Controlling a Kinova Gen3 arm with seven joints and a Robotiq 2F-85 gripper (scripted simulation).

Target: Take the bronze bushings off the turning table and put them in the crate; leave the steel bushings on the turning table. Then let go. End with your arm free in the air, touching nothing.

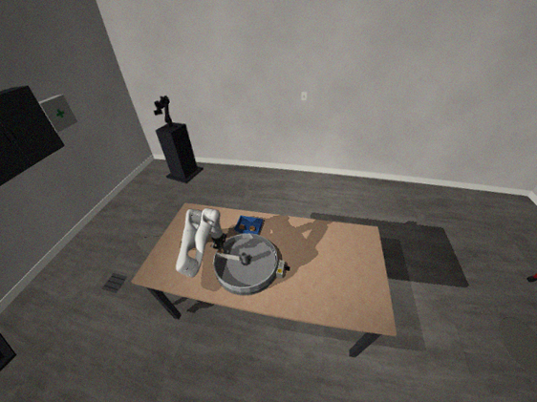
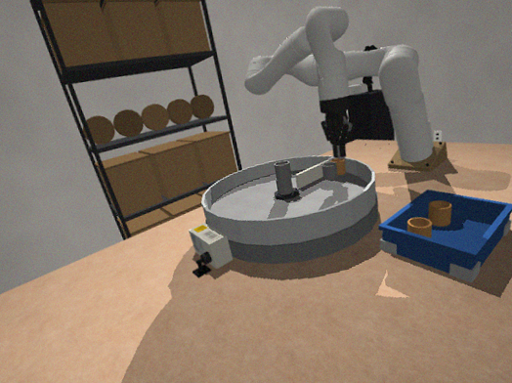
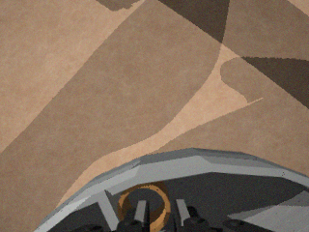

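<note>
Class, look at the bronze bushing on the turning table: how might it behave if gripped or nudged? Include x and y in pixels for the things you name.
The bronze bushing (image 2: 339, 166) (image 3: 124, 202) has an even, round wall, so it probably stays stiff when squeezed. Standing on its flat end, it would likely slide under a low push. Knocked over, its curved side could let it roll.
</note>
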